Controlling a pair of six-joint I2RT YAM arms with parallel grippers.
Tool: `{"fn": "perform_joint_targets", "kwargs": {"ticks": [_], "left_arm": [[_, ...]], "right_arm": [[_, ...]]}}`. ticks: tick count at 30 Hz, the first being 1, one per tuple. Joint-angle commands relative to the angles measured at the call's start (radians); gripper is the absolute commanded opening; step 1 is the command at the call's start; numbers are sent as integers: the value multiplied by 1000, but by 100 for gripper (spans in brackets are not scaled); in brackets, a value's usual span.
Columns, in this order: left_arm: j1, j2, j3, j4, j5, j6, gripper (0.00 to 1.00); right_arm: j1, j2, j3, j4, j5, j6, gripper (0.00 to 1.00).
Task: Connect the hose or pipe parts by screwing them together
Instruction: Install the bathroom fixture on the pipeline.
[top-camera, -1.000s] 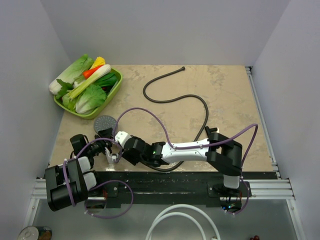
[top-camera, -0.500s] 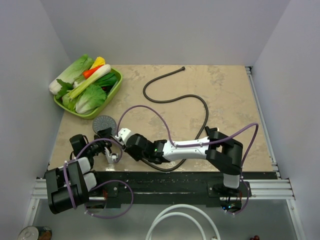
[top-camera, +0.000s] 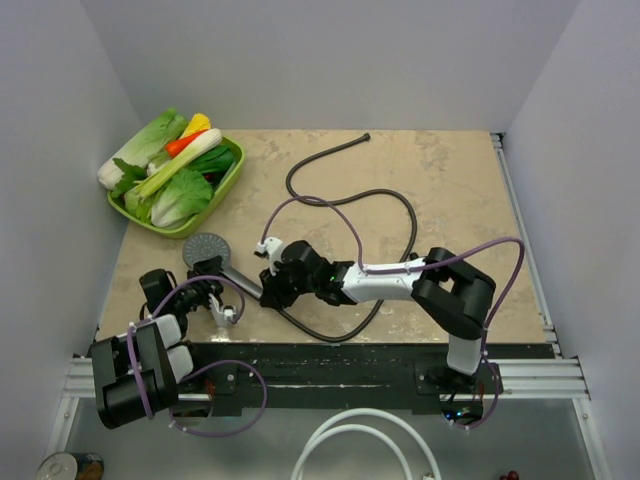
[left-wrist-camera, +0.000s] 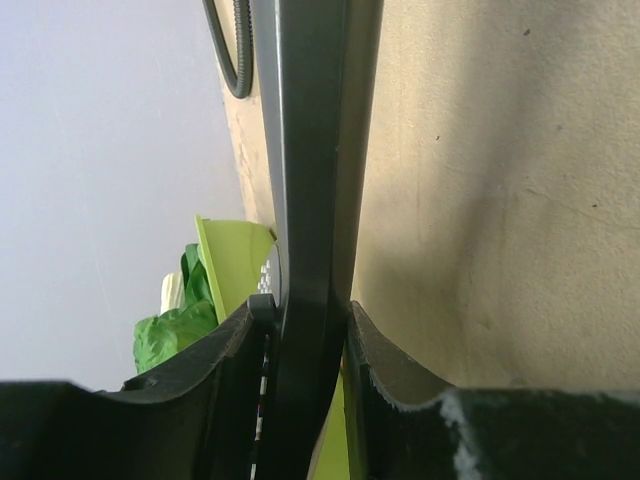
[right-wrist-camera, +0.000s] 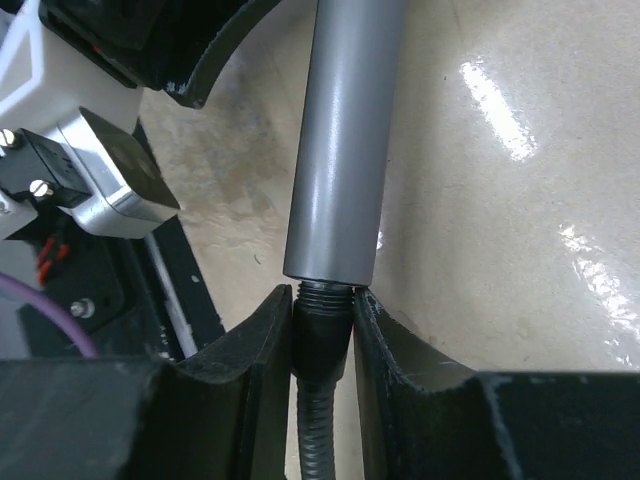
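Note:
A grey shower-head disc lies at the table's near left, and its grey handle runs toward the right arm. My left gripper is shut on that handle, near the disc. The dark-brown hose snakes from the far middle of the table round to the front. Its black end nut meets the handle's end, with a few threads showing at the joint. My right gripper is shut on this nut. The ribbed hose trails out below the fingers.
A green tray of vegetables stands at the far left, and its rim shows past the left fingers. Purple cables arch over the arms. A thick white tube loops below the black front rail.
My right gripper has drawn back to the right along the handle, rolled its wrist and narrowed its jaws onto the hose nut. The left arm has held still.

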Motion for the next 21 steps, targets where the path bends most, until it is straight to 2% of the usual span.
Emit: {"fn": "perform_joint_targets", "kwargs": {"ticks": [1,7,11,15,16,18,19,21], "left_arm": [[-6,-21,-290,50,148,710,0],[-4,-24,-291,50,159,710,0],[-4,-24,-291,47,159,711,0],[-4,-22,-291,47,160,711,0],[-4,-24,-291,47,160,711,0],[-4,-24,-291,45,160,711,0],[-4,-24,-290,45,159,710,0],[-6,-22,-291,45,160,711,0]], "right_arm": [[-77,20,-23,260,-355,170,17],[-137,141,-57,538,-576,415,17],[-158,239,-63,840,-693,618,18],[-192,328,-86,1122,-709,828,21],[-197,365,-98,1281,-706,930,21],[-212,422,-100,1447,-695,1052,23],[-217,481,-87,1567,-681,1166,24],[-221,499,-75,1574,-680,1181,26]]}}
